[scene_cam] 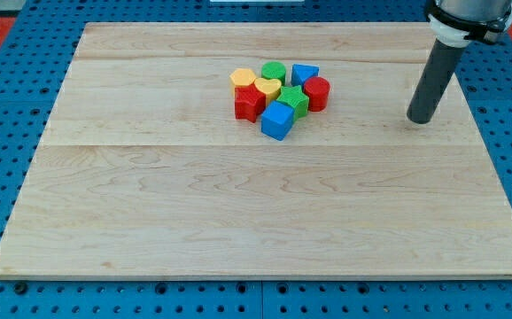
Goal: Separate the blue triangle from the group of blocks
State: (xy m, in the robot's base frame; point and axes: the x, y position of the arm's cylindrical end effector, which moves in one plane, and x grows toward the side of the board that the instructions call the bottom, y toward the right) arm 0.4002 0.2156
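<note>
While the blocks sit packed together just beyond the centre of the tabletop (150,221), toward its far edge, the blue triangle (305,73) lies at the cluster's far right corner, touching the green block (274,71) on one side and the red cylinder (316,92) on the other. The yellow blocks (244,77), red star-like block (249,103), green star (293,100) and blue cube (277,120) fill the rest. My tip (421,120) rests well apart, near the right edge; the arm carries no claw, only this rod.

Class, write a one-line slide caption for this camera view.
My tip stands right of the block cluster, apart from the blue triangle at its top-right edge.
</note>
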